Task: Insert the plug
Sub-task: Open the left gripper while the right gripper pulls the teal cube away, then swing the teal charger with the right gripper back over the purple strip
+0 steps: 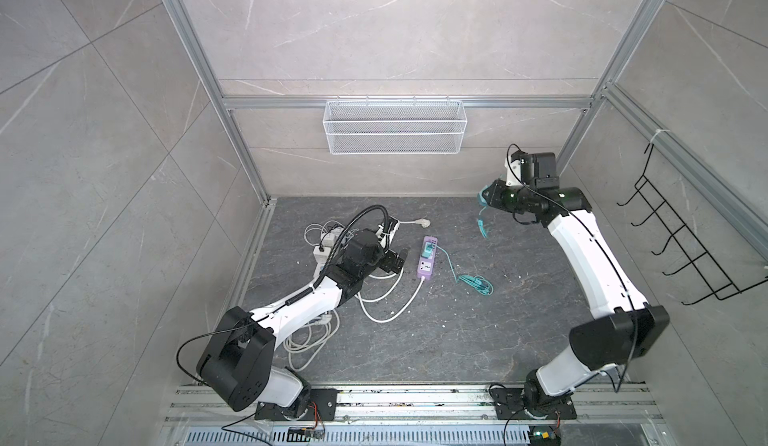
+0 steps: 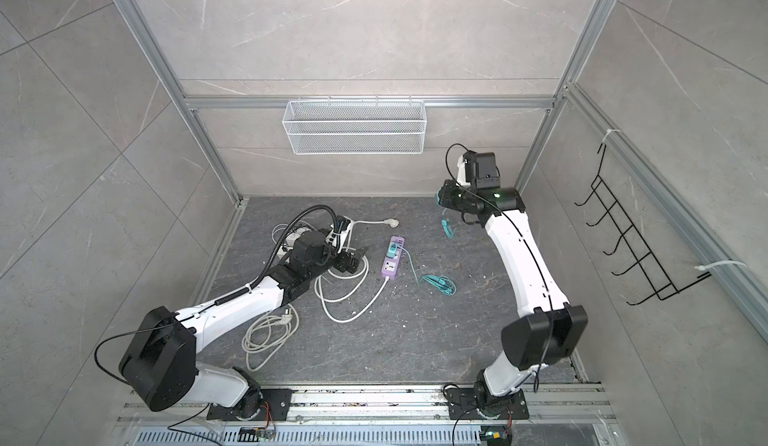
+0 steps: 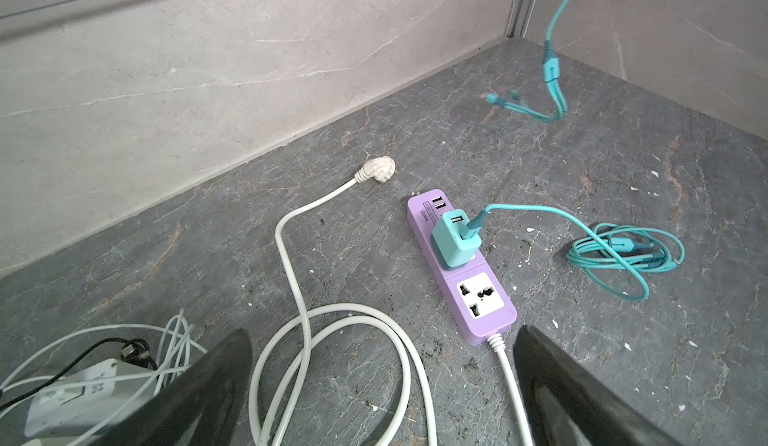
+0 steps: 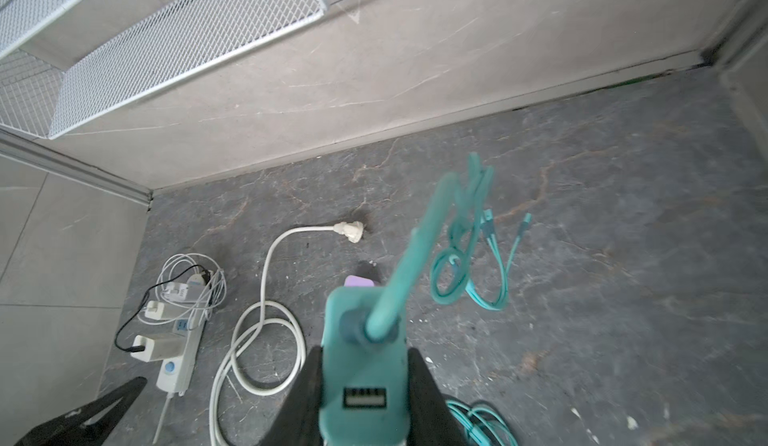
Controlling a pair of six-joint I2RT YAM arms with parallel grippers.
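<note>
Small teal square plug (image 4: 361, 373) held up
Right jaws pinch it; left jaws wide near long purple power strip (image 3: 490, 327).

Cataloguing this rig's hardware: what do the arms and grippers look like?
Left arm and right arm: white shells, bulky black joints, black base plates. The left carries a black corrugated hose, the right thin black wires. Left gripper, right gripper: black tapered fingers.

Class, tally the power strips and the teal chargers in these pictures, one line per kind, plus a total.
Power strips: 2, the purple strip and the white strip.
Teal chargers: 2, the plugged charger and the held charger.
Total: 4
</note>
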